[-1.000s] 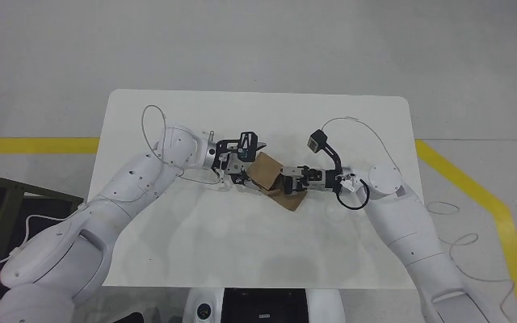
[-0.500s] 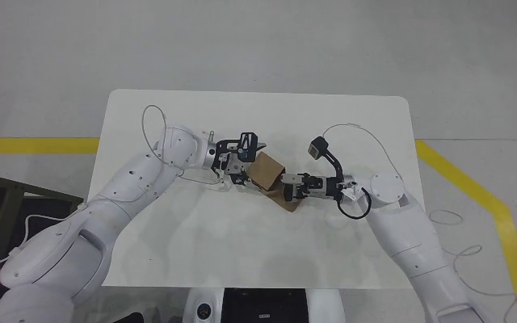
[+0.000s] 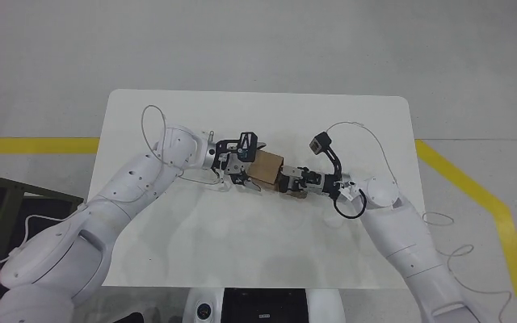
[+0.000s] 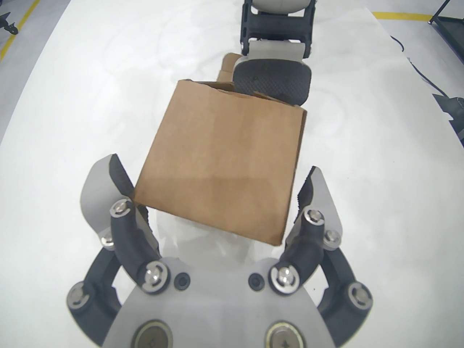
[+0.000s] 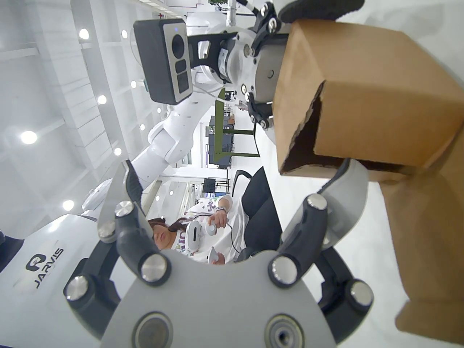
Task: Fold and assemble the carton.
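- Brown corrugated cardboard carton (image 3: 267, 167) lay near the middle of the white table (image 3: 161, 113), directly between the two arms.
- We saw the left pincer (image 4: 214, 172) spread open, its two black-padded fingers (image 4: 117, 179) flanking the carton's near end, one on each side. One seemed to touch a corner, and the other stood just beside the wall.
- We found the right pincer (image 5: 237, 170) open as well. One finger (image 5: 348, 179) sat at the mouth of the carton's open end, and the other was free in the air.
- We judged the first part done: the body was squared up into a box shape, with its top and side walls at right angles.
- We judged the closing not yet done. The end facing the right pincer gaped open, and a loose cardboard flap (image 5: 424, 237) stuck out beyond it, waiting to be folded in and tucked.
- We could not tell whether the opposite end, by the left pincer, was closed.
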Controlling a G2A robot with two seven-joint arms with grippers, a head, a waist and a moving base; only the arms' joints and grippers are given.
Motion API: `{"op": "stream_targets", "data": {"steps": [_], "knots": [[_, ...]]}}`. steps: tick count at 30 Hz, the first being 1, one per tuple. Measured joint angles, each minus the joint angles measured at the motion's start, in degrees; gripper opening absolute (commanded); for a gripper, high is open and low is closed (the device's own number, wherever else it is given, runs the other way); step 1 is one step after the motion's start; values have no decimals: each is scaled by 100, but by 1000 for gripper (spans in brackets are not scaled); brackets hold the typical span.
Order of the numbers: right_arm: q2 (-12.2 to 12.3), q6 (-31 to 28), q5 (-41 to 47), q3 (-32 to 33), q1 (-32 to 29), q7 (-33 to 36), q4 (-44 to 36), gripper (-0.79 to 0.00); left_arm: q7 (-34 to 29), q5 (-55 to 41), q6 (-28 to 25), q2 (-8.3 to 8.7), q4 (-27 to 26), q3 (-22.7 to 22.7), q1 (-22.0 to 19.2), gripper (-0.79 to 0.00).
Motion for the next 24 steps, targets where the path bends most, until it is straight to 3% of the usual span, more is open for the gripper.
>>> {"op": "stream_targets", "data": {"steps": [24], "knots": [[-281,-316,380,-580,869,525,1224,0,-58,-25,0,29,-59,-31,53,0]]}}
